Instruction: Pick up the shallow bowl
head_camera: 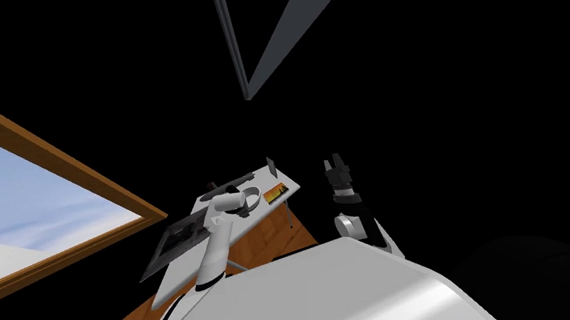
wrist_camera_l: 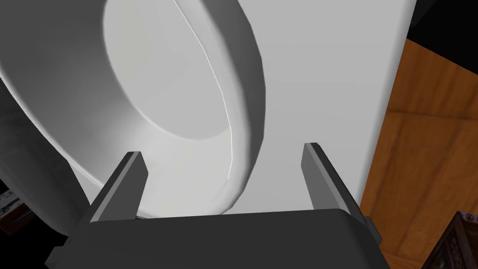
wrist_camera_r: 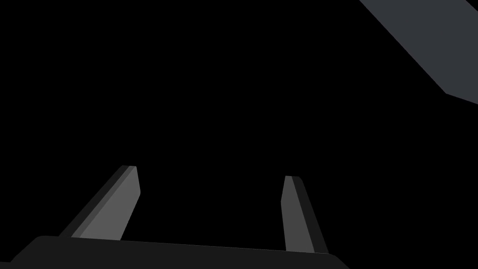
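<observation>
White desk [wrist_camera_l: 326,70] lies close under us. Our left jaws, released, straddle the near rim of the white bowl [wrist_camera_l: 163,93] resting on it: one blade inside, one outside. Right jaws, also released, hang well apart. Beyond the bowl, an orange card [head_camera: 273,194] shows no writing we can read.

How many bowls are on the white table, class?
1: the shallow bowl on the table, just ahead of the left gripper, jaws open. Others may be hidden.

White table [head_camera: 178,280], perhaps dark tray [head_camera: 177,241]
</observation>
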